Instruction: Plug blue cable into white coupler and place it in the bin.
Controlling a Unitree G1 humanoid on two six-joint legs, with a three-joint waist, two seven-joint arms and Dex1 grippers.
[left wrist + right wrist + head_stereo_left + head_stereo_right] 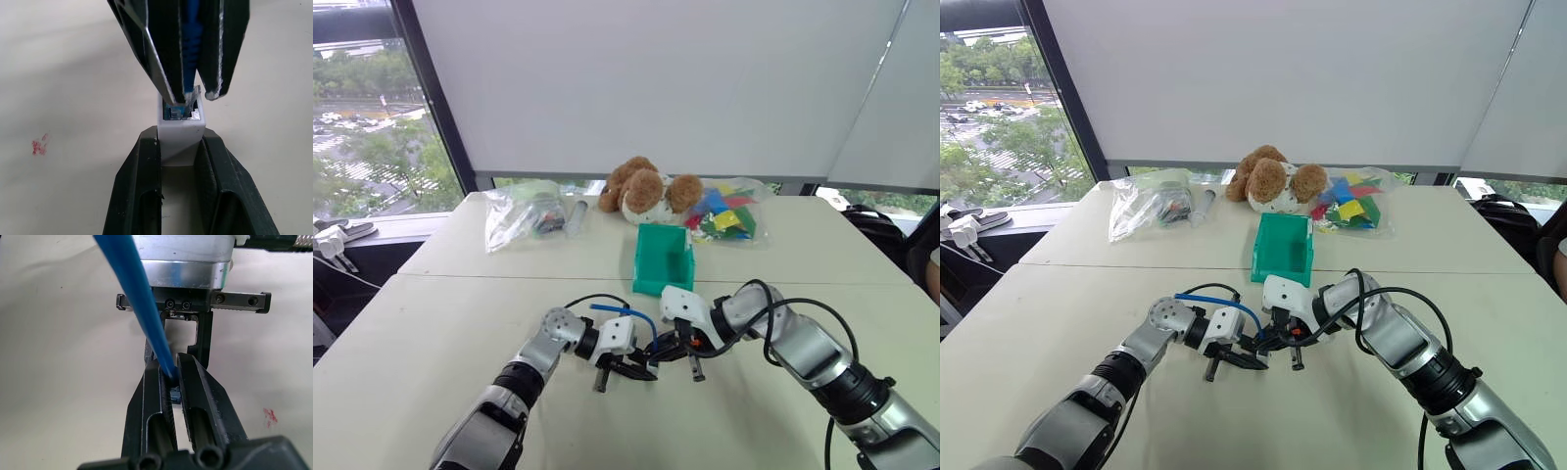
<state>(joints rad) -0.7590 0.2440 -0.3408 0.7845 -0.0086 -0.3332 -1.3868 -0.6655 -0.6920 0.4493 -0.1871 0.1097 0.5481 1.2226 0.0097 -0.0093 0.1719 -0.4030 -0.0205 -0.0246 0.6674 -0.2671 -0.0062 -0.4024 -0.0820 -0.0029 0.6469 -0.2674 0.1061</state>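
The white coupler [181, 128] is pinched between the two black fingers of my left gripper [634, 368], which is shut on it just above the table. My right gripper [168, 364] meets it from the opposite side and is shut on the blue cable [132, 284] close to its plug. The pale plug end [178, 111] sits in the coupler's dark opening. The rest of the cable arcs back over my left wrist [625, 312]. The teal-green bin [663, 259] stands open-topped on the table just beyond both grippers.
Behind the bin lie a brown stuffed dog [646, 191], a clear bag of coloured items [726, 217] and another clear bag [522, 212]. Black robot cables loop around my right arm [773, 313]. The table [431, 333] stretches bare to both sides.
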